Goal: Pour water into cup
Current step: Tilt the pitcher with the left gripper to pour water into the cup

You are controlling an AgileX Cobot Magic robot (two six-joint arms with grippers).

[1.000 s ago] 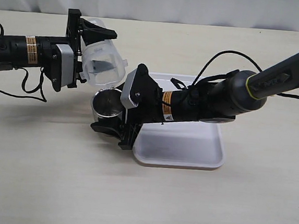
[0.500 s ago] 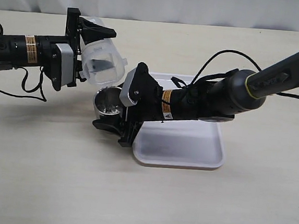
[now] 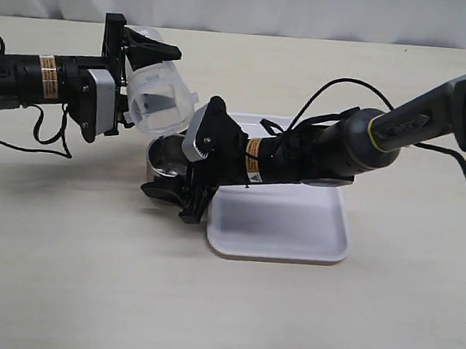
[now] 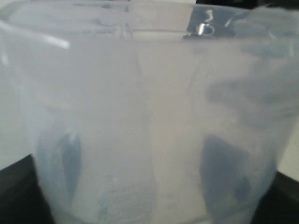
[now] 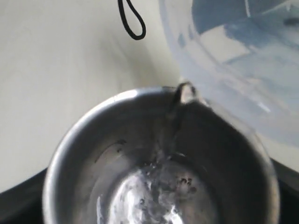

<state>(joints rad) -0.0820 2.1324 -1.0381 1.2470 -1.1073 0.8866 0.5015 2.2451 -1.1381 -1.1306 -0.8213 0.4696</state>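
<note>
My left gripper (image 3: 136, 72) is shut on the translucent plastic beaker (image 3: 160, 95), which is tipped with its mouth down over the steel cup (image 3: 167, 159). The beaker fills the left wrist view (image 4: 149, 116), and the fingers (image 4: 224, 177) show as dark shapes through its wall. My right gripper (image 3: 179, 188) is shut on the cup and holds it just left of the white tray (image 3: 293, 229). In the right wrist view a thin stream of water (image 5: 175, 121) runs from the beaker's lip (image 5: 187, 88) into the cup (image 5: 93, 140), and water (image 5: 159, 196) churns at its bottom.
The white tray lies on the pale table (image 3: 85, 276) under my right arm (image 3: 333, 151). Black cables (image 3: 49, 134) hang from both arms. A white curtain (image 3: 272, 6) closes off the back.
My right gripper has shifted the cup slightly under the beaker's mouth. The beaker and left arm have barely moved.
</note>
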